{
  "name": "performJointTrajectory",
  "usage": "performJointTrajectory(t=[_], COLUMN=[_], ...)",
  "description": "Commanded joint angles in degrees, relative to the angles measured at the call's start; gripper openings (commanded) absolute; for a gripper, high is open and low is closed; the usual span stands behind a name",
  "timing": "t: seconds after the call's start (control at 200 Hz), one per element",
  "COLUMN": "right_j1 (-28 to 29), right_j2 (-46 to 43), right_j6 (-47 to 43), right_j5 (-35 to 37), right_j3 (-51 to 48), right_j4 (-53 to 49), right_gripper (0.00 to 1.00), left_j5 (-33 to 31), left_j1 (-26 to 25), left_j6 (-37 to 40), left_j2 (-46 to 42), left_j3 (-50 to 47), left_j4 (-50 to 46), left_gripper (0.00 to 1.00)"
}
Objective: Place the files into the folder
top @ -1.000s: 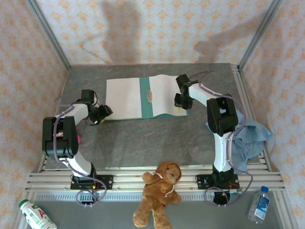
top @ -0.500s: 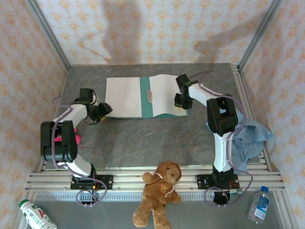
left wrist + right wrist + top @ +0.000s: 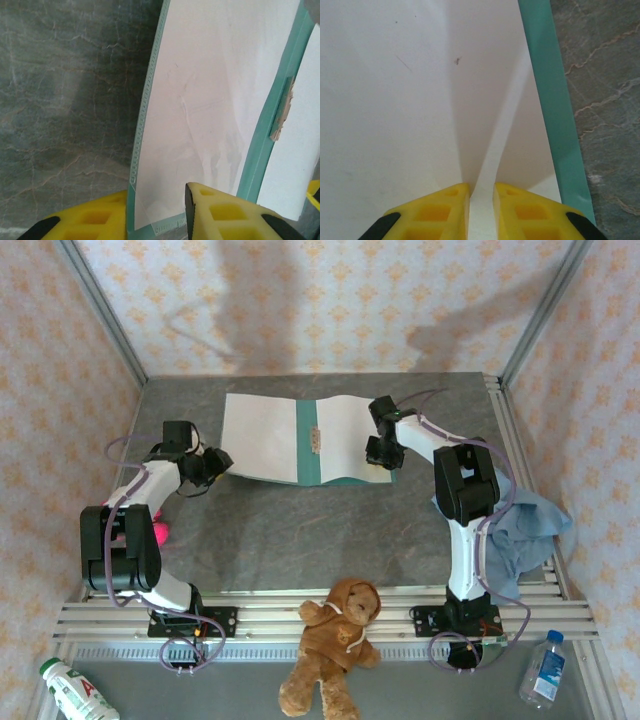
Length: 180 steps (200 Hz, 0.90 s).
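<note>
Yellow left fingers [image 3: 227, 215] of mine have moved up and drawn closer together around the near left corner of the folder [image 3: 257, 145]. I cannot tell if they pinch it yet. My right fingers [image 3: 432, 212] have not moved and are pressing on one of the files [image 3: 390, 100] on the folder's right half. The folder lies open on the counter [image 3: 300, 530], with the files on its two halves. I think swinging the left half shut comes next.
</note>
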Motion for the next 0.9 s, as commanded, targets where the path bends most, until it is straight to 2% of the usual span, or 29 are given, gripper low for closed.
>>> performJointTrajectory(t=[0.0, 0.19, 0.295, 0.565, 0.69, 0.896], right_j1=[0.41, 0.44, 0.41, 0.43, 0.29, 0.02], right_j2=[-1.37, -2.82, -4.74, -11.22, -14.21, -18.44], right_j6=[-0.47, -0.69, -0.25, -0.28, -0.46, -0.84], right_j5=[1.40, 0.94, 0.35, -0.54, -1.01, -1.09], right_j3=[-1.97, -1.33, -1.23, 0.63, 0.68, -1.99], right_j4=[-2.77, -4.64, -5.39, -8.98, -9.86, -10.15], right_gripper=[0.21, 0.25, 0.30, 0.36, 0.37, 0.37], left_j5=[1.45, -1.18, -2.36, -6.68, -11.67, -22.01], left_j1=[-0.45, -0.43, -0.46, -0.84, -2.84, -9.26], left_j6=[0.95, 5.27, 6.95, 11.24, 14.25, 17.69], left_j2=[-1.73, -2.88, -3.56, -5.44, -6.87, -8.68], left_j3=[1.10, 2.44, 3.05, 6.96, 10.44, 16.43], left_j4=[3.04, 1.49, 0.44, -6.17, -11.64, -20.04], left_gripper=[0.23, 0.13, 0.08, 0.04, 0.04, 0.04])
